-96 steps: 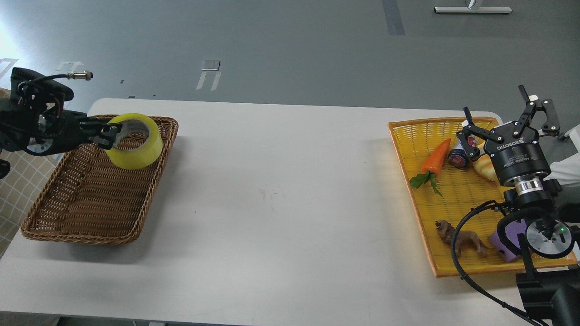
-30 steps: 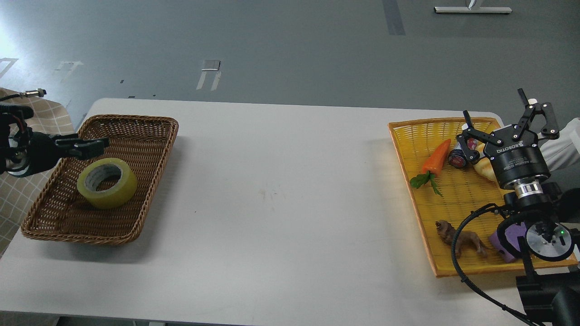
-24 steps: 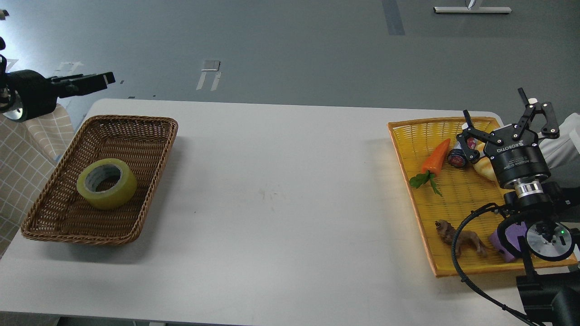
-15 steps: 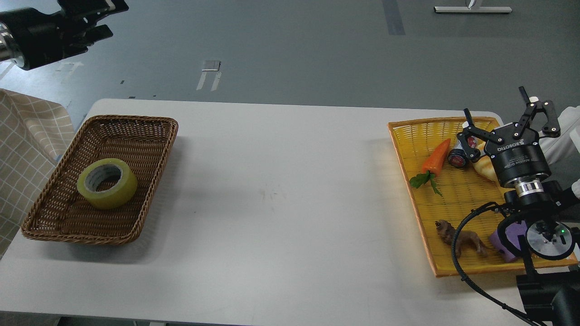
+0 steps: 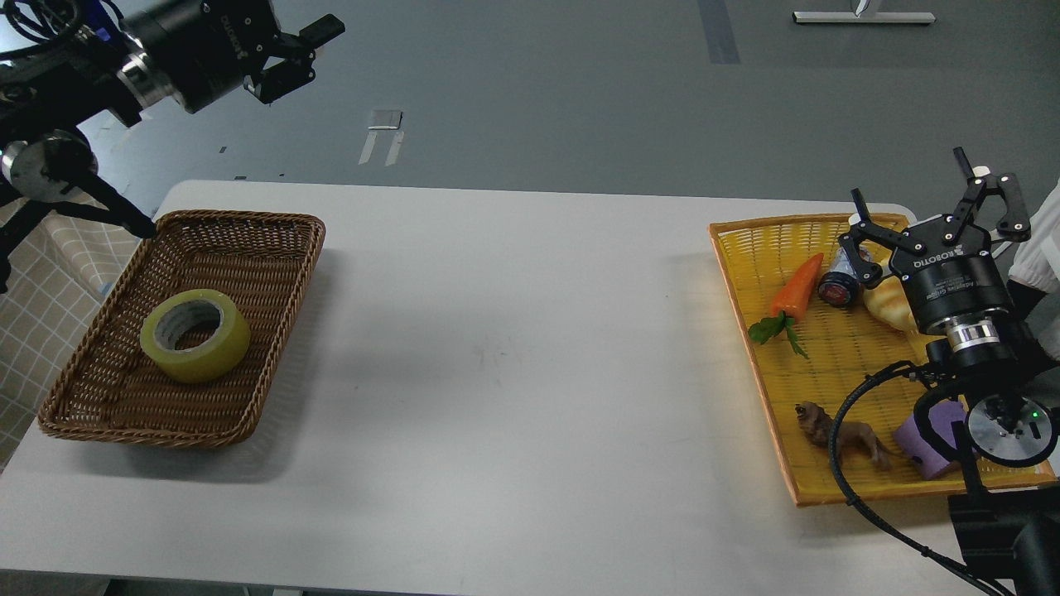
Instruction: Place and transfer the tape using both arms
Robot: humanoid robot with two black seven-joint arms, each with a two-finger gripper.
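The tape (image 5: 195, 334), a yellow roll with a grey-white core, lies flat inside the brown wicker basket (image 5: 124, 414) on the table's left side. My left gripper (image 5: 300, 56) is open and empty, raised high above and behind the basket, well clear of the tape. My right gripper (image 5: 927, 223) is open and empty, hovering over the back right of the yellow tray (image 5: 774, 414).
The yellow tray holds a toy carrot (image 5: 797, 287), a small dark jar (image 5: 836, 285), a bread toy (image 5: 890, 305), a brown animal figure (image 5: 840, 432) and a purple block (image 5: 932, 443). A white table (image 5: 513, 356) lies between basket and tray.
My left gripper has let go of the tape, which now lies in the basket. The left arm has risen up and swung right. The right gripper has shifted slightly.
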